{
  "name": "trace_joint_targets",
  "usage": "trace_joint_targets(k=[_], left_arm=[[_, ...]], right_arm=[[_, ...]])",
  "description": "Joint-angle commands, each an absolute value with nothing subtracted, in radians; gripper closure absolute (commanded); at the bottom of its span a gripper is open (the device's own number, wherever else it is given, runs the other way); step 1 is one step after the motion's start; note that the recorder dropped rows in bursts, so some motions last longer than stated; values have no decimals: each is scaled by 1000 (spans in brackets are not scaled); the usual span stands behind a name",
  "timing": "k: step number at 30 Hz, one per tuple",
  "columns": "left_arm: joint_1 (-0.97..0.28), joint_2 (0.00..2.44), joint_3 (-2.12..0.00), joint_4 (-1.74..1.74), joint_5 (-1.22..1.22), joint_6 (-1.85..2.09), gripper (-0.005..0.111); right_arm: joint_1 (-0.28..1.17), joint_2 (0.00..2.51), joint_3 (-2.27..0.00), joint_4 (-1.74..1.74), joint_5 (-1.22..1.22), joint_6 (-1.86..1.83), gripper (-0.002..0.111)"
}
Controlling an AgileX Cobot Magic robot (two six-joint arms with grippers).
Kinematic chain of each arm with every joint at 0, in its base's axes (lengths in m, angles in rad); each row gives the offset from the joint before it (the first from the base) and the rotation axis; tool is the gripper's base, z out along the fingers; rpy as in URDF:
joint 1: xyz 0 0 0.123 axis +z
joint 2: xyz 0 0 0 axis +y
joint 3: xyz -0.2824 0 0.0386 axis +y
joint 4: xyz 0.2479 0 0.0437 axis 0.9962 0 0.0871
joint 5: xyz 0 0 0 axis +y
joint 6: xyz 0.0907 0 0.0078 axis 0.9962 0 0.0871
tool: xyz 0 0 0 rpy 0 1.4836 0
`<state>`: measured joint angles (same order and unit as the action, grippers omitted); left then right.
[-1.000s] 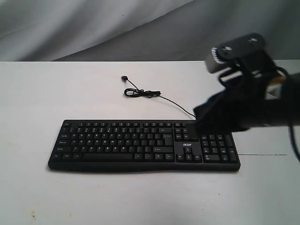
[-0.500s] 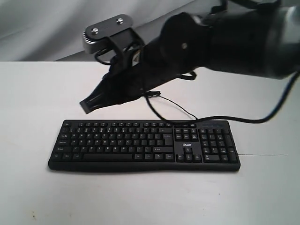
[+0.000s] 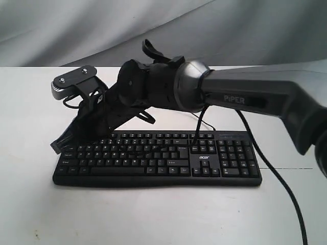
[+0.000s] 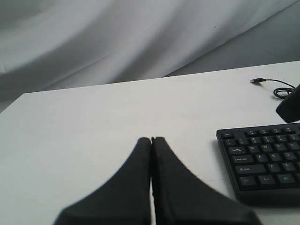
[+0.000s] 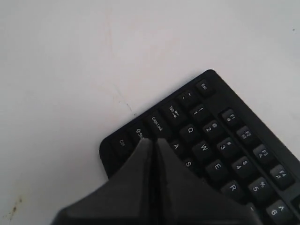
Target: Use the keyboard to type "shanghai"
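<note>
The black keyboard (image 3: 204, 163) lies flat on the white table, its number pad to the right. My right arm reaches across it from the right. The right gripper (image 3: 57, 147) is shut and empty, its tips just above the keyboard's left end. In the right wrist view the right gripper (image 5: 153, 140) hangs over the keyboard (image 5: 220, 136) near the Shift, Caps Lock and A keys; I cannot tell whether it touches one. My left gripper (image 4: 151, 139) is shut and empty over bare table, left of the keyboard (image 4: 262, 159). It does not show in the exterior view.
The white table (image 3: 153, 214) runs back to a grey cloth backdrop (image 3: 76, 30). The keyboard's thin cable (image 4: 281, 91) lies coiled behind it, ending in a plug (image 4: 255, 81). A black arm cable (image 3: 276, 178) hangs across the keyboard's right end.
My right arm has swept from over the number pad leftward across the whole keyboard and come down to its left end. The keyboard has not moved.
</note>
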<state>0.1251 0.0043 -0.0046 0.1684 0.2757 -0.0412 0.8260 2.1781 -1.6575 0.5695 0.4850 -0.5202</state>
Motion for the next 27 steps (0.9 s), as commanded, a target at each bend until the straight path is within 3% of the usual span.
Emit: trace_joint_targets(k=[1,27], left_arm=[[118,0,0,167,266,-46,107],[118,0,0,167,266,-46,107]], right_arm=[[831,2205,-1666,555,421,-552,108],[875,2311,-1666,403,255,-737,108]])
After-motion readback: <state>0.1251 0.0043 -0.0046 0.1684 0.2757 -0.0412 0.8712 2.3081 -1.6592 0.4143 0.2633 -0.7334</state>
